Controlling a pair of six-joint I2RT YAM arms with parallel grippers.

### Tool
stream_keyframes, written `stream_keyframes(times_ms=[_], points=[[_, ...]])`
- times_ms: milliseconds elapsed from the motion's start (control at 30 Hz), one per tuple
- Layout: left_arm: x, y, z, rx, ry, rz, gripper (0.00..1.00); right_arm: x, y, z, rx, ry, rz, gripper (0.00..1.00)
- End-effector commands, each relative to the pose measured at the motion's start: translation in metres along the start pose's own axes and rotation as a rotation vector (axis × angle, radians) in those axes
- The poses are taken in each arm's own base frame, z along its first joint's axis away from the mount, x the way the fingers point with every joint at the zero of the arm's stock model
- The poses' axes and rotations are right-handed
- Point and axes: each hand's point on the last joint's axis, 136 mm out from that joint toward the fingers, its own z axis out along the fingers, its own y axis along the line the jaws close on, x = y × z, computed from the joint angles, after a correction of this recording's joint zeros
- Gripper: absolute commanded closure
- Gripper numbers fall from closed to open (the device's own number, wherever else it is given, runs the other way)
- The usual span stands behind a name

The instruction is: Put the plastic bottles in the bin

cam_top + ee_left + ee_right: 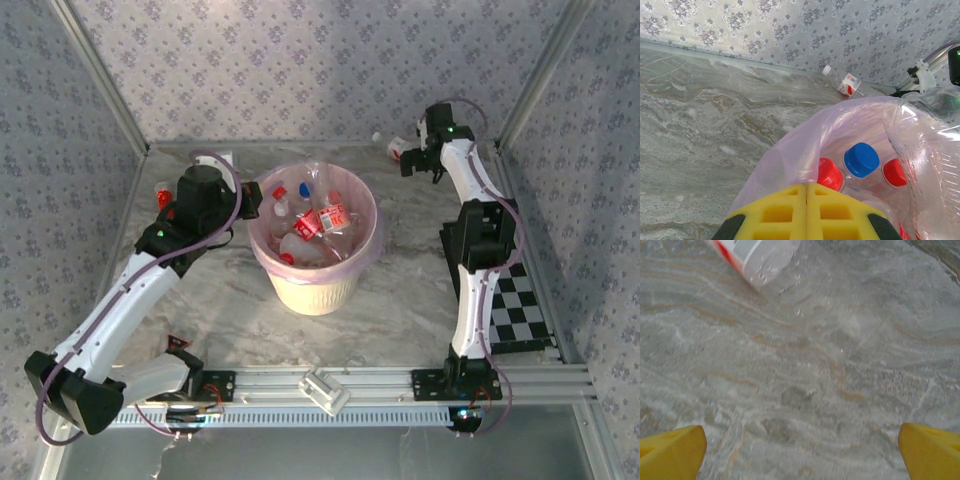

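Table [400, 300]: grey marble-patterned top.
Bin [310, 288]: cream, pink-lined, standing mid-table between the two arms.
Left gripper [806, 200]: at the bin's left rim, yellow pads pressed together with nothing between them.
Right gripper [802, 452]: low over the table's far right corner, fingers spread wide, empty.
Plastic bottles [322, 222]: several lying inside the bin, red and blue caps showing.
Loose bottle [757, 255]: red-labelled, lying on the table just ahead of the right gripper, not touching it.
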Motion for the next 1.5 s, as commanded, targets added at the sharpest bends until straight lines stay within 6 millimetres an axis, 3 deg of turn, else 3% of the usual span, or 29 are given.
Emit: stream_keyframes(times_ms=[0,200,400,567,767,933,1133,1267,1467], points=[[-0.017,-0.008,-0.014,0.028,-0.044,-0.021,1.0,-0.029,-0.016,0.008,0.038,-0.087,0.026,0.0],[-0.016,-0.005,-0.014,0.022,-0.039,-0.027,1.0,-0.031,-0.03,0.046,0.042,-0.075,0.077,0.0],[-0.015,-0.004,-0.01,0.018,-0.031,-0.032,1.0,-0.034,-0.02,0.072,-0.026,-0.067,0.059,0.0],[-0.011,-0.002,-0.009,0.017,-0.028,-0.031,1.0,-0.029,-0.009,0.08,-0.062,-0.053,0.005,0.0],[-0.014,0.002,-0.005,0.011,-0.014,-0.033,1.0,-0.015,0.021,0.068,-0.191,0.004,-0.086,0.0],[-0.017,0.0,-0.007,0.015,-0.018,-0.036,1.0,0.011,0.051,0.031,-0.319,0.053,-0.149,0.01],[-0.016,0.001,-0.01,0.014,-0.022,-0.043,1.0,0.039,0.086,-0.029,-0.449,0.059,-0.214,0.06],[-0.016,0.001,-0.012,0.014,-0.024,-0.039,1.0,0.026,0.066,-0.035,-0.333,0.001,-0.157,0.09],[-0.015,0.002,-0.013,0.015,-0.025,-0.041,1.0,-0.01,0.023,-0.005,-0.225,-0.013,-0.006,0.11]])
